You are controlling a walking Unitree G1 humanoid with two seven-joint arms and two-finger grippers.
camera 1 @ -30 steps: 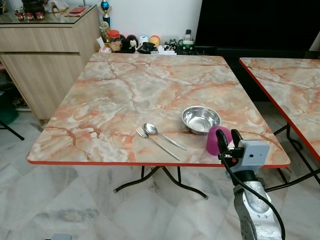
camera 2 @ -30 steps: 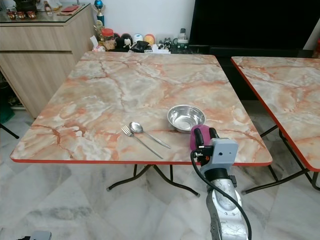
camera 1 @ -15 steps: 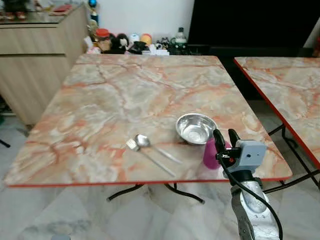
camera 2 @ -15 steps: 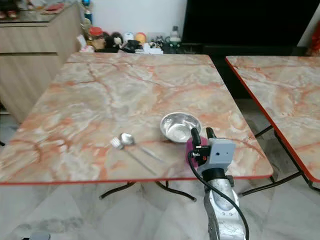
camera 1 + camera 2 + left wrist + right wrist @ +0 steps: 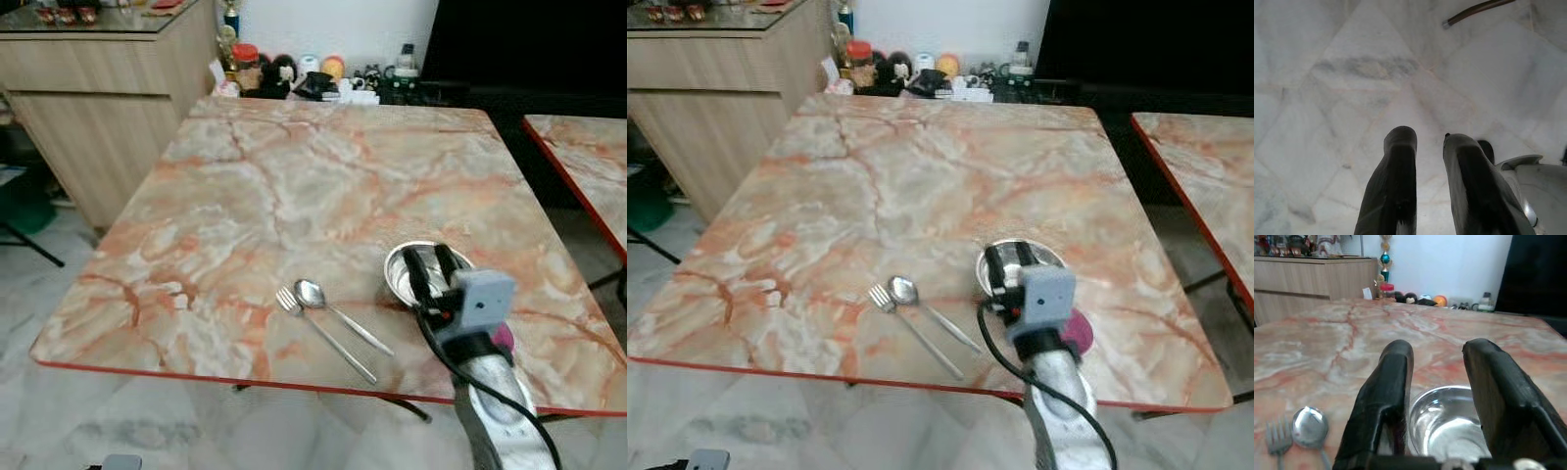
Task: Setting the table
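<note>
2 black fingers of the right gripper [image 5: 430, 266] are standing apart, holding nothing, hovering over the steel bowl [image 5: 1447, 423] near the marble table's [image 5: 294, 186] front edge. Just behind the wrist, a purple cup [image 5: 1080, 330] is sitting on the table. Left of the bowl, a spoon [image 5: 333, 307] and fork [image 5: 323, 333] are lying side by side. Below, the left gripper [image 5: 1427, 142] is hanging over the floor, fingers slightly parted.
</note>
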